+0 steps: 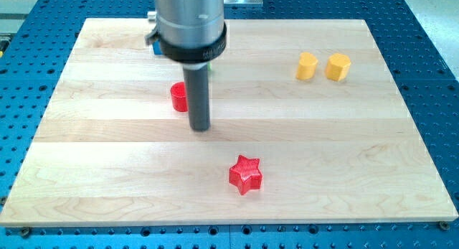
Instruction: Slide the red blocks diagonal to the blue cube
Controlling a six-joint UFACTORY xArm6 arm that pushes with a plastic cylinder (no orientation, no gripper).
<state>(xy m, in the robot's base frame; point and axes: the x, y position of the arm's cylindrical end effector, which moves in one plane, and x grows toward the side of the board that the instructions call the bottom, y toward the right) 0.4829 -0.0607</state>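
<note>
So there's no pincer on this rig at all, just a rod, so nothing is clenched or released. My tip (199,128) sits on the bench (344,148), just to the view's right of and a bit below the red round block (178,97), close enough that they may be touching; I can't tell.

The red star (246,174) lies well apart from it, lower and to the view's right. The blue cube (153,44) is mostly hidden behind the arm's housing near the view's top, only a sliver peeking out at the view's left edge of it. Two yellow blocks (323,66) sit off at the view's upper right, out of the way.

My take: the round one is already near the cube, so I'd nudge it in short strokes and push through its centre so it doesn't roll off sideways. The star needs the long haul, and its points will probably make it spin, so go slow and re-aim often.
</note>
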